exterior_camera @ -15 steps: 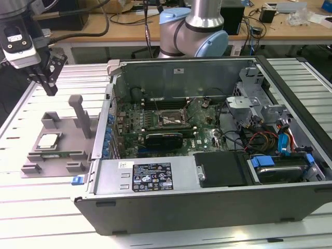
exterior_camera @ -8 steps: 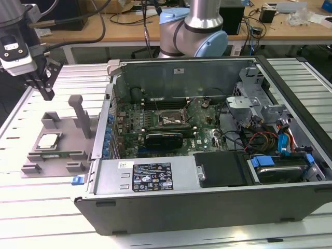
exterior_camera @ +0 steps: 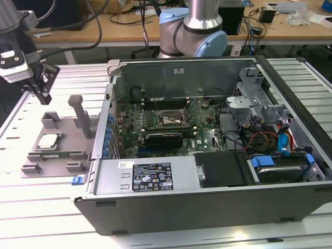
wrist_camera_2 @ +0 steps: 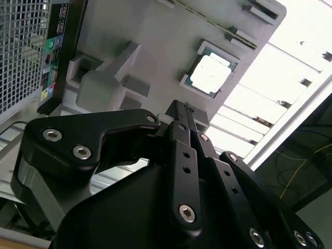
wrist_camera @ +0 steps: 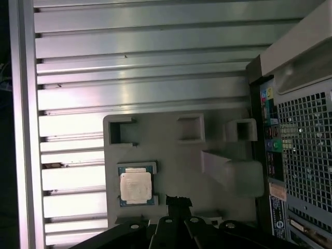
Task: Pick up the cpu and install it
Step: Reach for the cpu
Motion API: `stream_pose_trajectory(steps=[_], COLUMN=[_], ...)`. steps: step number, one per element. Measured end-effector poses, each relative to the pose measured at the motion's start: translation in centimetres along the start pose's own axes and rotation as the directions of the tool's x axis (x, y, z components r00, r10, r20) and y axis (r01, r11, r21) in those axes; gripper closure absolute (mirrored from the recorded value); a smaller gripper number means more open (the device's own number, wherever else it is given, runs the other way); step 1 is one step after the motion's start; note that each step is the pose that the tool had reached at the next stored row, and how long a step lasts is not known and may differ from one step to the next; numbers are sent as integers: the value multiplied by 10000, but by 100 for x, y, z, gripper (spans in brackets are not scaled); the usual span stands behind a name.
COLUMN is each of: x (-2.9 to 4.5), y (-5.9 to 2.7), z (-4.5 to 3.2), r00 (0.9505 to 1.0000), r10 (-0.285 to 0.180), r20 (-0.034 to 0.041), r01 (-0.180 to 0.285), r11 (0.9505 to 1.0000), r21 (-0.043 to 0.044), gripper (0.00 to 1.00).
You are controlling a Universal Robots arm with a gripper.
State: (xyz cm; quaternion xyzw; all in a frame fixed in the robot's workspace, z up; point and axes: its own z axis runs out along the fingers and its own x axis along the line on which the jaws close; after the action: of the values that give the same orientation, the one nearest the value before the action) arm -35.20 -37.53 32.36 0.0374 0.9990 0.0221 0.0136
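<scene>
Here, a ribbed aluminium table carries an open dark-grey computer case, a cluttered wooden desk behind. The exterior view takes in the case's green motherboard; both wrist views face a grey plastic tray with posts. The black gripper hangs above it, fingers together, empty. The cpu, a small square silvery-topped chip, lies flat in a tray recess.

Open computer case beside grey tray on slatted table, perhaps aluminium.
</scene>
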Motion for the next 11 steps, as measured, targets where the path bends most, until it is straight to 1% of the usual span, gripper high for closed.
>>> stream_pose_trajectory(steps=[3, 9, 11], x=[71, 161, 201], y=[-30, -68, -95], z=[57, 104, 123], r00=[10000, 10000, 10000], r10=[0, -2, 0], r20=[0, 0, 0], r01=[0, 2, 0], r11=[10000, 10000, 10000], r21=[0, 0, 0], gripper=[89, 89, 89])
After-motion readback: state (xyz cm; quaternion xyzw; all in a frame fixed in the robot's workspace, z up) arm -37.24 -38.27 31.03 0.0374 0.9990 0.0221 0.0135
